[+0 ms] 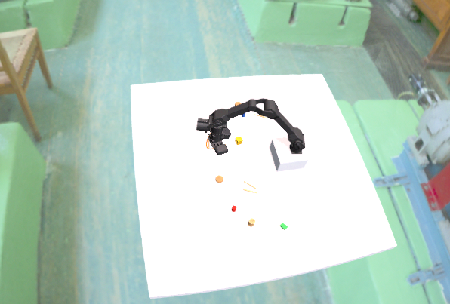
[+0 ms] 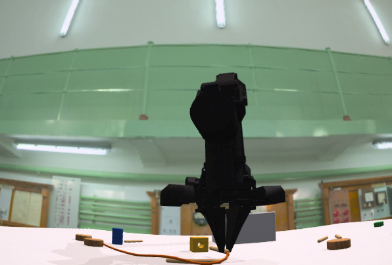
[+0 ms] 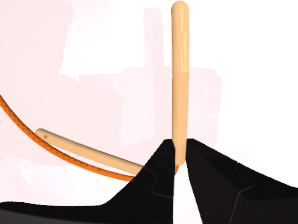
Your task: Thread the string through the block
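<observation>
My gripper is shut on the stick with the string, gripping it at its string end. The held stick lies roughly level, a little above the table, its free end pointing away from the fingers. The orange string runs from the fingertips to a round wooden button at the left in the exterior view. The yellow block with a hole stands upright on the table, left of the fingertips in the exterior view. The stick is outside its hole. The block does not show in the wrist view.
A loose stick lies beside the string. A blue block stands near the buttons. Elsewhere lie another button, a red piece and a green piece. The arm's base box stands behind.
</observation>
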`<state>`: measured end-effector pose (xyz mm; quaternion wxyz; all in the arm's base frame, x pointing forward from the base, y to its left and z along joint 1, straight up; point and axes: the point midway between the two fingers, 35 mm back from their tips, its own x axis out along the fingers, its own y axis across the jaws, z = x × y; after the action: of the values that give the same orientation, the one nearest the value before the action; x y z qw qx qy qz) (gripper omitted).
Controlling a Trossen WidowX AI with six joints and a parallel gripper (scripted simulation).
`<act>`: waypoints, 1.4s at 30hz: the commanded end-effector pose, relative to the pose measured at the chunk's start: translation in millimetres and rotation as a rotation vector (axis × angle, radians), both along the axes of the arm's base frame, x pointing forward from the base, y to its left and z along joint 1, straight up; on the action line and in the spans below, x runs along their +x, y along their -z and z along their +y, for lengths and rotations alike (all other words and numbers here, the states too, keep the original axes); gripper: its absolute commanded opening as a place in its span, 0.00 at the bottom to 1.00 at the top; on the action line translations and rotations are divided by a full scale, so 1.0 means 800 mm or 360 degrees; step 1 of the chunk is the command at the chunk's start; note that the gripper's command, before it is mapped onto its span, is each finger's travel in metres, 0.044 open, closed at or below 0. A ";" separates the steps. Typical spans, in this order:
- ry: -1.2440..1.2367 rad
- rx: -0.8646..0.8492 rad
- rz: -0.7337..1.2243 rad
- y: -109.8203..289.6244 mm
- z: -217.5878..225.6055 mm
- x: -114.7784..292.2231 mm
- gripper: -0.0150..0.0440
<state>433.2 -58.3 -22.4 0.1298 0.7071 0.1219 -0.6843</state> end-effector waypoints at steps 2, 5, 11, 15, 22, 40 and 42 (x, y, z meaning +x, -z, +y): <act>-0.0004 -0.0006 -0.0003 -0.001 -0.005 -0.009 0.25; -0.0004 -0.0006 -0.0002 -0.001 -0.006 -0.014 0.25; -0.0004 -0.0006 -0.0002 -0.001 -0.010 -0.022 0.25; -0.0004 -0.0007 -0.0001 0.000 -0.012 -0.028 0.25; -0.0004 -0.0007 0.0000 0.000 -0.015 -0.039 0.25; -0.0004 -0.0007 0.0002 0.002 -0.023 -0.067 0.25; -0.0004 -0.0007 0.0001 0.002 -0.024 -0.070 0.25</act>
<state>383.2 -75.7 -25.2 0.1301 0.7060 0.1215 -0.6855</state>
